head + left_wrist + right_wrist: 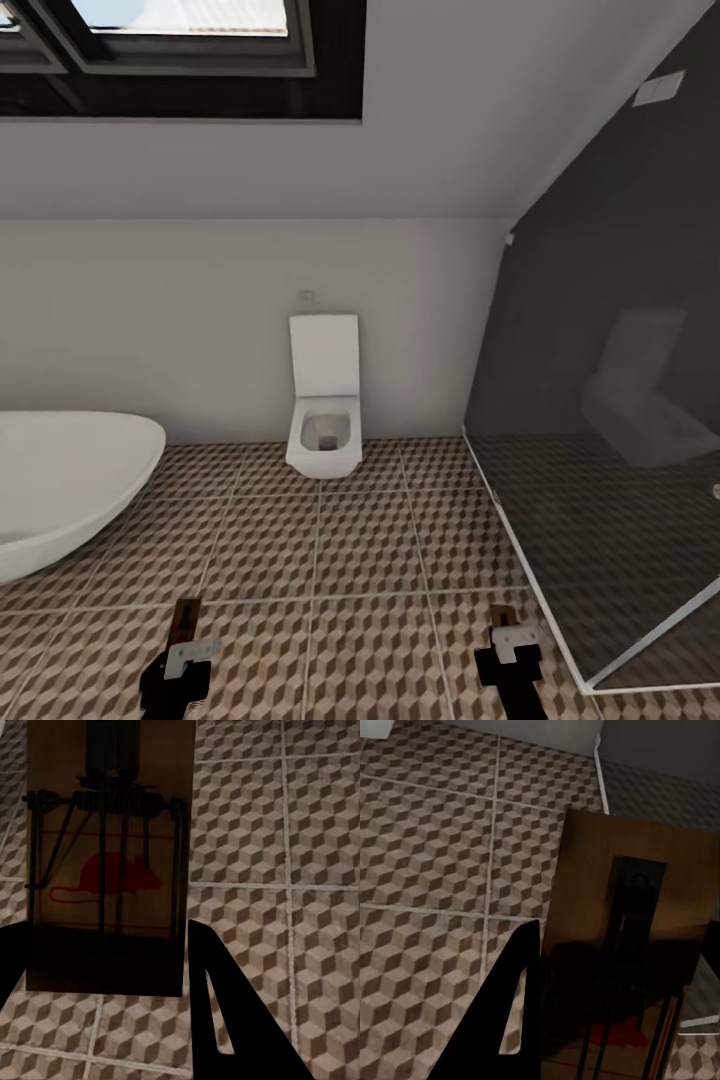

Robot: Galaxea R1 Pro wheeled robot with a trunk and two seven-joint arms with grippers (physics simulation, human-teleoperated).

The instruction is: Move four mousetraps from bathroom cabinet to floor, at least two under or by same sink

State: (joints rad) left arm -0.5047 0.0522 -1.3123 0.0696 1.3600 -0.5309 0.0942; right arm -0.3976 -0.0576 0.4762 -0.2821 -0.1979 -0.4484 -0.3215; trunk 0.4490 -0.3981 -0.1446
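Left claw (185,655) is clenched on a mousetrap (105,870): the wrist view shows the board pinched at one short end between the dark fingers (225,1012), red mouse print and wire bar facing the camera. Right claw (510,645) is likewise clamped on a second mousetrap (630,945), board gripped around its middle, spring hardware running down the middle. In the head view both traps stick forward from the claws, low over the bathroom floor (360,560).

Handling, my read: thin stiff wooden board, very light, no flex. Grip force isn't the issue; slip is, since a flat smooth face can pivot between two pads. Best hold looks like the bare wood end, clear of spring and wire, though neither claw sits there now. Avoid squeezing the wire bar: it's the only moving part and may shift or snap over.

Surroundings: bathtub (60,490) to the left, toilet (324,420) on the far wall ahead, glass shower enclosure (620,480) to the right.

Both traps are held above the floor tiles, not yet set down.
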